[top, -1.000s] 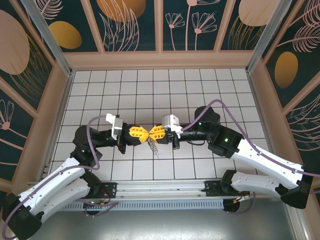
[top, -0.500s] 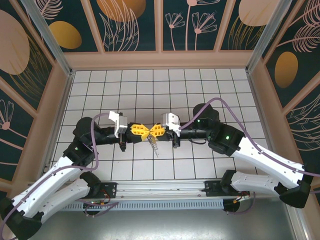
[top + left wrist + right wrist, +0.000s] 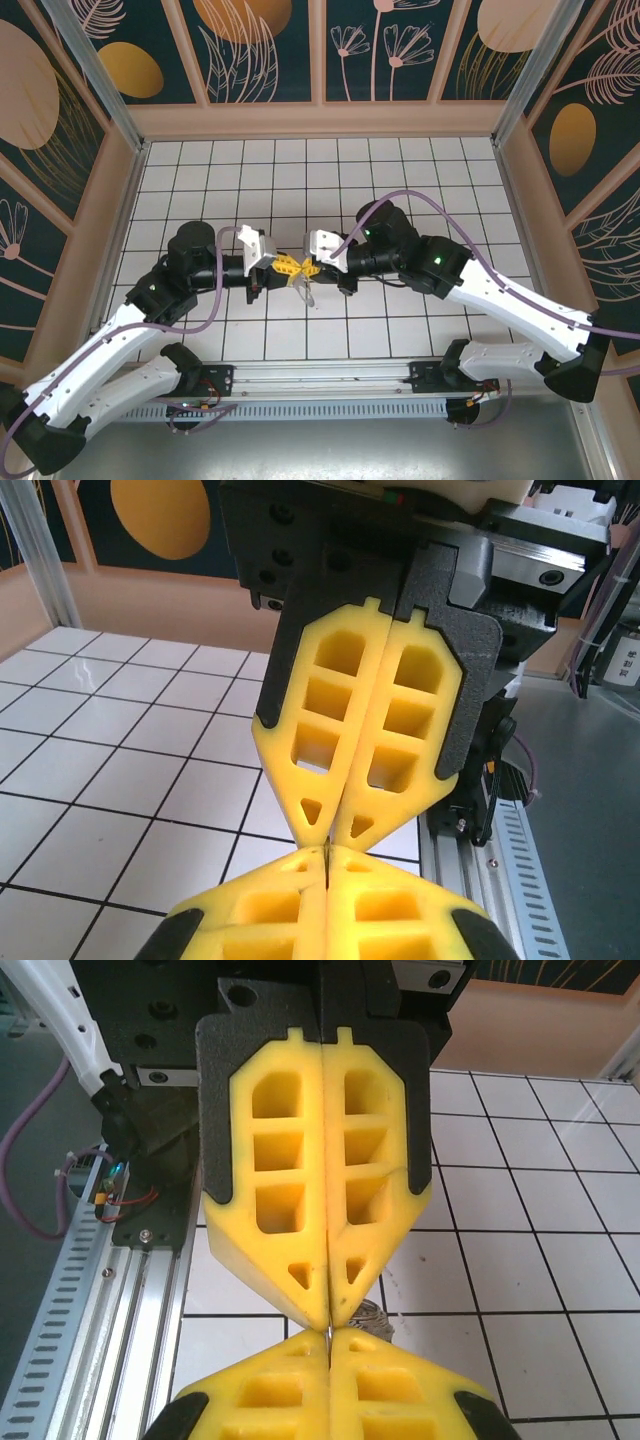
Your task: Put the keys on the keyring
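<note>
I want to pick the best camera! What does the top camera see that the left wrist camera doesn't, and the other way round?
Top camera: the whole left arm and right arm, and what look like the small silvery keys dangling under the fingertips. Left wrist camera: a close look at the square holes in the yellow fingers of the right gripper. Both: the left gripper and right gripper shut, meeting tip to tip above the white tiled table.

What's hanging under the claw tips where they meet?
A small silvery metal piece hangs beneath the shut left claw and right claw. Which claw pinches it is hidden between the tips.
</note>
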You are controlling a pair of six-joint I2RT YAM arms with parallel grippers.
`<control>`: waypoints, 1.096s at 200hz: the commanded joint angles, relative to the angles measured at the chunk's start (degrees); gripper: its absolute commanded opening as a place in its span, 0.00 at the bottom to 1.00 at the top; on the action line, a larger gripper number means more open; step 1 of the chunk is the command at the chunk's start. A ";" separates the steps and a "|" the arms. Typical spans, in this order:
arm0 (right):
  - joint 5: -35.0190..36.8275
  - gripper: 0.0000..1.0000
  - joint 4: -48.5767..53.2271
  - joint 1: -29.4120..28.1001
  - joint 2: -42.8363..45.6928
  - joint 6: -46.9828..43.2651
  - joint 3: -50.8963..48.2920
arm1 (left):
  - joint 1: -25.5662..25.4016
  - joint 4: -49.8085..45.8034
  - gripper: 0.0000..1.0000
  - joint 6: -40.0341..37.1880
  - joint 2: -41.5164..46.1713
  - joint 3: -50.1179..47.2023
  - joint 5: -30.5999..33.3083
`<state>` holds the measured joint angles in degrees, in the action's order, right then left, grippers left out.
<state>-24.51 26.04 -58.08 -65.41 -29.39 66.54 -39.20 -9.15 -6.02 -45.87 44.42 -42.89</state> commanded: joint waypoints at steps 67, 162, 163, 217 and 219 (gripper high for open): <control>-4.40 0.24 -12.74 -0.54 4.42 4.31 -5.94 | -0.68 29.98 0.00 15.77 5.80 -7.82 -5.25; -2.88 0.00 -15.74 -0.26 5.98 5.07 -7.63 | -0.68 36.57 0.00 20.50 6.67 -9.74 -6.64; -2.85 0.00 -15.75 -0.22 5.99 5.05 -7.60 | -0.69 36.57 0.00 20.51 6.67 -9.72 -6.66; 1.05 0.00 -8.95 -0.12 5.06 1.58 -4.14 | -0.65 12.08 0.08 6.90 3.84 -1.56 -5.18; 1.22 0.00 -8.34 -0.17 4.79 1.36 -3.75 | -0.62 10.82 0.10 6.06 3.68 -1.19 -4.98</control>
<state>-28.36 13.10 -58.52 -59.64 -25.47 59.77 -39.44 14.96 9.23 -41.19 37.26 -47.11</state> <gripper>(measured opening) 0.044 0.043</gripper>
